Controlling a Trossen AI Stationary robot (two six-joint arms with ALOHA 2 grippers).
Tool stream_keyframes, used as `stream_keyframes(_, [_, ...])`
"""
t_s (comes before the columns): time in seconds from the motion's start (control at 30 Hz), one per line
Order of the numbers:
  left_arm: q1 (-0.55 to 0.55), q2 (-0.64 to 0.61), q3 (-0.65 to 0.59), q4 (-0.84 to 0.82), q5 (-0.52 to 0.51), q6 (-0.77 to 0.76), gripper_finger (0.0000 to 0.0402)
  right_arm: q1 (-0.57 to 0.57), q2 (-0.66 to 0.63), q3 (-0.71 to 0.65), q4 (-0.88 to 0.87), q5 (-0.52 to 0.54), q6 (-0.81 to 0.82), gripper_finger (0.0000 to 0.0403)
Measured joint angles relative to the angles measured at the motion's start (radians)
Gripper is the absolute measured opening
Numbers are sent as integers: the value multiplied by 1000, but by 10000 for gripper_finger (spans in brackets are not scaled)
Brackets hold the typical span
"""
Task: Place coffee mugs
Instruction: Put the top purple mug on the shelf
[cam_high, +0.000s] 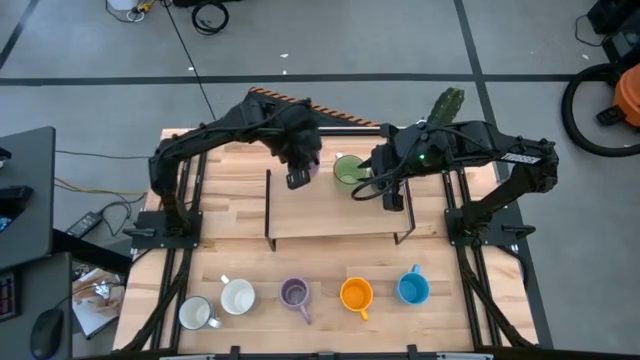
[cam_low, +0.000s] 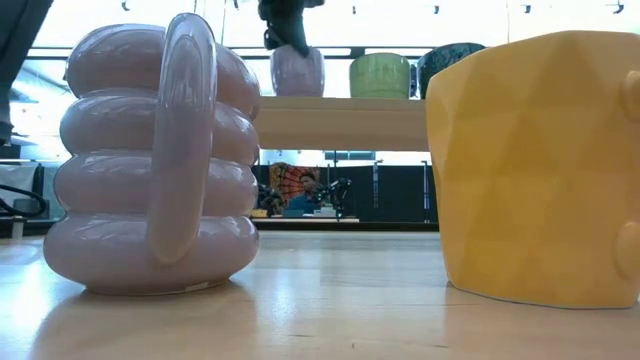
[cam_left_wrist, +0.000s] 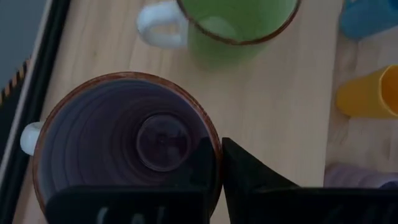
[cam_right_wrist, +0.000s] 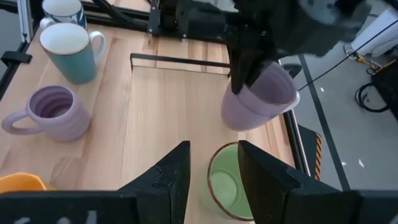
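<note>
On the raised shelf (cam_high: 330, 225), the left gripper (cam_right_wrist: 239, 84) pinches the rim of a lilac mug (cam_right_wrist: 258, 99) beside the already placed green mug (cam_high: 348, 170). The right gripper (cam_right_wrist: 211, 165) hovers half-open and empty; five mugs wait along the table's near edge.

Mug colours on the pale wood table (cam_high: 300, 265)

Lilac ribbed mug (cam_high: 294, 293), orange mug (cam_high: 356, 294), blue mug (cam_high: 412, 289), two white mugs (cam_high: 237, 297), green mug (cam_high: 348, 170).

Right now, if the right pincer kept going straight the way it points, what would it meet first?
Most likely the green mug: its rim sits between the right pincer's open fingers. Depth is unclear; it may already be level with them.
</note>
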Motion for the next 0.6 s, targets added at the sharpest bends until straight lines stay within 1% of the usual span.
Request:
stream_keyframes(0.23, [-17,48,10,-9,4,-11,23,0,0,0,-4,-1,0,140])
stream_keyframes(0.6, [-70,61,10,30,2,-16,26,0,0,0,3,-1,2,140])
